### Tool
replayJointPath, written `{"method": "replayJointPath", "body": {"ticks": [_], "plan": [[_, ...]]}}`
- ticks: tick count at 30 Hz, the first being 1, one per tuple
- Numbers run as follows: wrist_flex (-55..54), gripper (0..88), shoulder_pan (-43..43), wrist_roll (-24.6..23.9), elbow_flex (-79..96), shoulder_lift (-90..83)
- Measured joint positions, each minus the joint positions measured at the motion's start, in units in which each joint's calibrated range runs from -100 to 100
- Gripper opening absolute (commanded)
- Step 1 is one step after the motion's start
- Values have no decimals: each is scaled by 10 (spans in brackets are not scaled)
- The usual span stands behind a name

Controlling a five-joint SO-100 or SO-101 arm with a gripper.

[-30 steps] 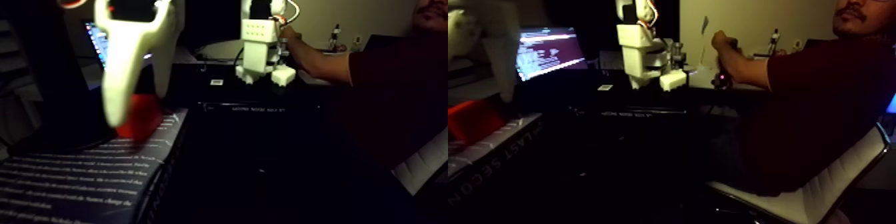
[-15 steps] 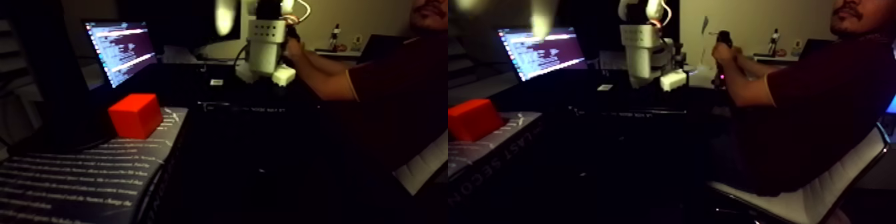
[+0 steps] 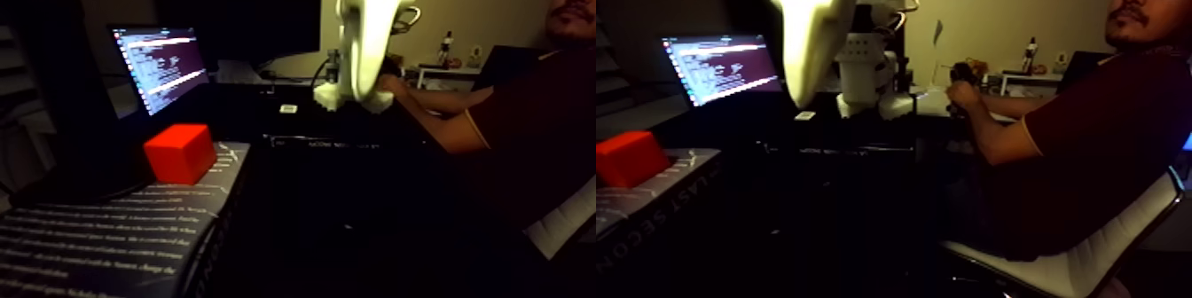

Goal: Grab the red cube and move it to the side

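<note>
The picture holds two side-by-side halves of the fixed view. The red cube (image 3: 180,152) sits on a dark book with white lettering (image 3: 106,239) at the left; in the right half the red cube (image 3: 630,158) shows at that half's left edge. My white gripper (image 3: 362,93) hangs high, up and to the right of the cube and well clear of it, pointing down with nothing in it. It shows as one tapering white shape, so I cannot make out whether its jaws are apart.
A lit laptop screen (image 3: 160,62) stands behind the book. A person (image 3: 1091,142) sits at the right on a white chair (image 3: 1091,257), a hand on a small dark device to the right of a second white arm (image 3: 865,71) on the far desk. The foreground is dark.
One second ago the gripper stood right at the cube. It has since lifted off and swung to the right. The cube stays on the book. The person's arm has lowered.
</note>
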Motion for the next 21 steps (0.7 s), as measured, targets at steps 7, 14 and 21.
{"method": "replayJointPath", "body": {"ticks": [7,14,21], "plan": [[15,7,-16,-27,117,-153],[54,7,-43,-29,126,-190],[54,11,-43,-29,126,-194]]}}
